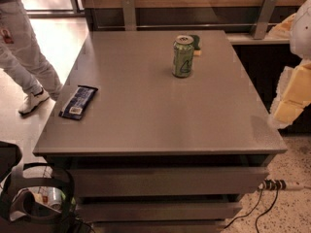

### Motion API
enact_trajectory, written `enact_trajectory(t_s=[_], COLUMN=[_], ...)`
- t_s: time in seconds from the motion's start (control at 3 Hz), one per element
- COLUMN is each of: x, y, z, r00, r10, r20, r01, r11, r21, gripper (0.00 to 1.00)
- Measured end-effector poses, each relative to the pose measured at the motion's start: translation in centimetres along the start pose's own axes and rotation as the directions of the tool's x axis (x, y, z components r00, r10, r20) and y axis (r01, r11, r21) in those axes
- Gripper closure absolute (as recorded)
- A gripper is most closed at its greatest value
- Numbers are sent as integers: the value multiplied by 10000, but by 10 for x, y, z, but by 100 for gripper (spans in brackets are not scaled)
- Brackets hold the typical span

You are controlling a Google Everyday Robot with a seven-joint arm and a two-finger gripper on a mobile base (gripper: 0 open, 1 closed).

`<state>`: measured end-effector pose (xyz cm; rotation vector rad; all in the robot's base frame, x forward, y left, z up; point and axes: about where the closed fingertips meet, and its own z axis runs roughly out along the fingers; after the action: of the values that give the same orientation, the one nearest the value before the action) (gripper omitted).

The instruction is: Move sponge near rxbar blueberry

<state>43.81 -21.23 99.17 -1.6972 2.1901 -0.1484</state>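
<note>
Gripper [290, 101], pale white-yellow, was seen beyond the counter's right edge, approx. mid-length of that edge, raised off the floor and not over the top. Whether it was spread or pressed together couldn't be told.

Small rect. sponge [196, 43], dark green scouring top on yellow foam base, was laid flat nr the far edge of the grey flat-topped counter [146, 125], right of ctr. It was partly hidden by a green aluminium soda can [183, 56], stood upright just in front of it and slightly to its left. Contact btwn the two couldn't be told.

The rxbar blueberry [78, 102], a flat oblong bar in dark blue glossy wrapper w/ white label patch, was laid flat just inside the left edge, closer to the front-left corner than the far-left one, long axis angled to that edge. It was well apart from the sponge, i.e. diagonally across the top.

Grey drawer fronts [165, 181] were seen stacked under the front edge. A person's leg in light trousers w/ white shoe [33, 101] was seen on the floor past the left edge. A white power strip [274, 184] w/ black cables was seen on the floor by the front-right corner.
</note>
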Motion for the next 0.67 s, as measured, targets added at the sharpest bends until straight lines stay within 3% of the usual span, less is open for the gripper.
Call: enact_trajectory(t_s=[0.33,0.67], x=[0,2], y=[0,-18], z=[0,0], r00=[10000,9997], r10=[0,42], r20=[1,225], r01=[0,-45], r11=[10000,9999], r21=[2,130], gripper=[0,0])
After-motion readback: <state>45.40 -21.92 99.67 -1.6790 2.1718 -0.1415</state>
